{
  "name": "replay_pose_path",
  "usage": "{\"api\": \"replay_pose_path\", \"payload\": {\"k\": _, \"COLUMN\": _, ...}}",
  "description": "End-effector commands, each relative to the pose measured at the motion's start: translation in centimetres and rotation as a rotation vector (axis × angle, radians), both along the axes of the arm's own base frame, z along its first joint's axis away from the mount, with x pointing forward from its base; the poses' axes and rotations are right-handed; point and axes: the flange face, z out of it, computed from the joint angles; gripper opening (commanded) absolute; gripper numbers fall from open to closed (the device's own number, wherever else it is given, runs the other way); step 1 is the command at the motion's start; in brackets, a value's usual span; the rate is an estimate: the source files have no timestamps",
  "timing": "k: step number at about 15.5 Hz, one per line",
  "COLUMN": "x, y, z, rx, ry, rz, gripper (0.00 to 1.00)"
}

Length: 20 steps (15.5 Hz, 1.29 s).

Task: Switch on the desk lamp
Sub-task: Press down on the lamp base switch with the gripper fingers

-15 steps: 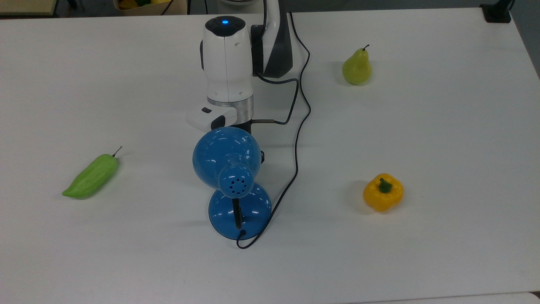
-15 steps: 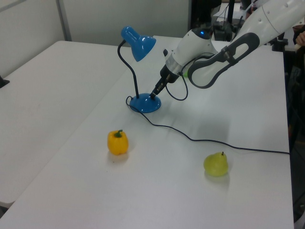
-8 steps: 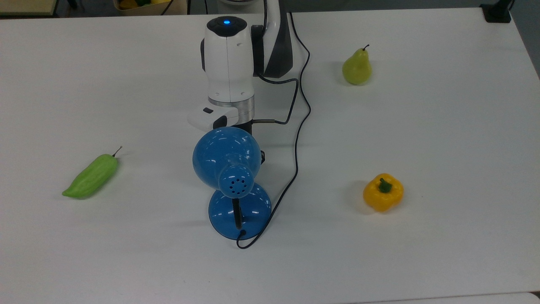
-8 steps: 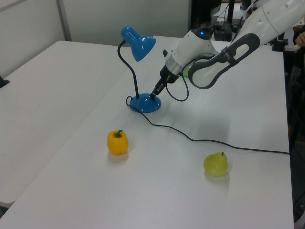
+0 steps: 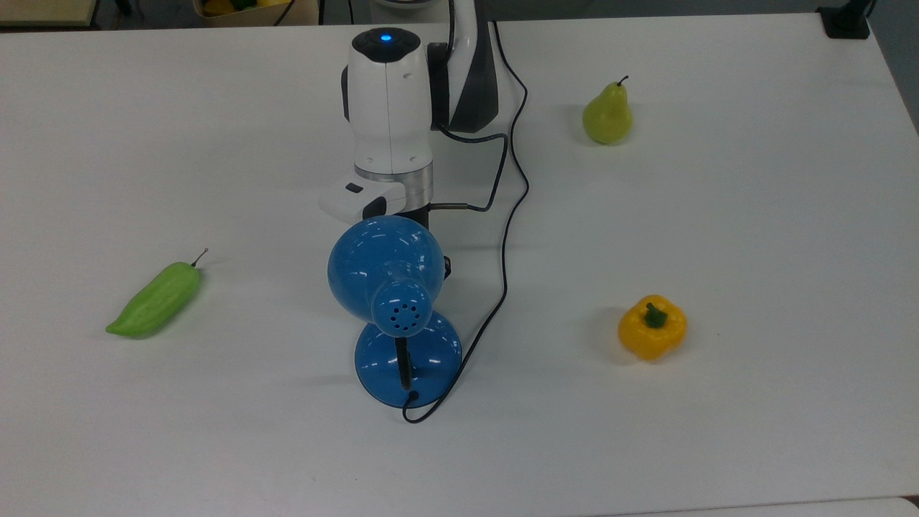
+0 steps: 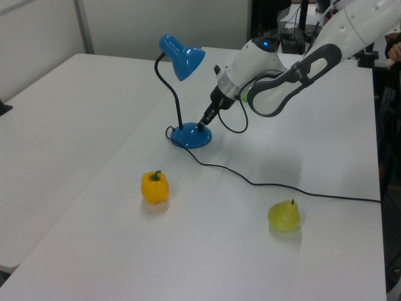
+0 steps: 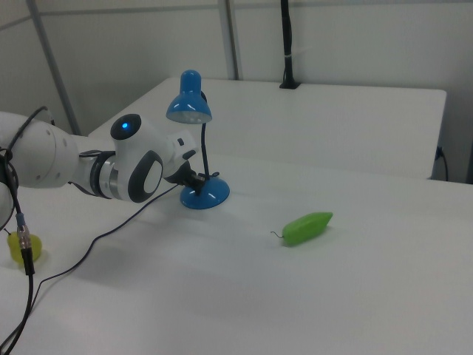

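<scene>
The desk lamp (image 6: 183,94) stands upright near the middle of the tabletop (image 5: 754,237), its neck rising from the round base and its shade tipped down toward the robot arm's edge. The gripper (image 6: 202,125) touches the base's top; it is pressed together. The lamp's black cord (image 5: 511,215) runs toward that same edge.

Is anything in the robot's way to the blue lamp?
No, nothing visible. The gripper is already down at the desk lamp, its tip on the round base. The fruits lie well away.
</scene>
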Motion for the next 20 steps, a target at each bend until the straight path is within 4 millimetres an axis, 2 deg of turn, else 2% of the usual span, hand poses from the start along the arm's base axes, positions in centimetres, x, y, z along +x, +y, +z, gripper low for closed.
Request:
{"api": "replay_pose_path", "payload": {"k": 1, "x": -0.3, "y": 0.5, "z": -1.8, "rx": -0.002, "ry": 0.003, "rz": -0.001, "gripper": 0.00}}
{"api": "replay_pose_path", "payload": {"k": 8, "x": -0.1, "y": 0.5, "z": -1.9, "rx": -0.006, "ry": -0.039, "rz": 0.009, "gripper": 0.00}}
{"api": "replay_pose_path", "payload": {"k": 11, "x": -0.5, "y": 0.6, "z": -0.8, "rx": -0.007, "ry": -0.041, "rz": 0.011, "gripper": 0.00}}
{"api": "replay_pose_path", "payload": {"k": 14, "x": -2.6, "y": 0.5, "z": 1.3, "rx": -0.010, "ry": -0.003, "rz": 0.012, "gripper": 0.00}}
{"api": "replay_pose_path", "payload": {"k": 18, "x": -5.1, "y": 1.9, "z": 3.1, "rx": -0.044, "ry": 0.232, "rz": 0.026, "gripper": 0.00}}
{"api": "replay_pose_path", "payload": {"k": 20, "x": -6.9, "y": 1.6, "z": 5.7, "rx": -0.063, "ry": 0.364, "rz": 0.018, "gripper": 0.03}}
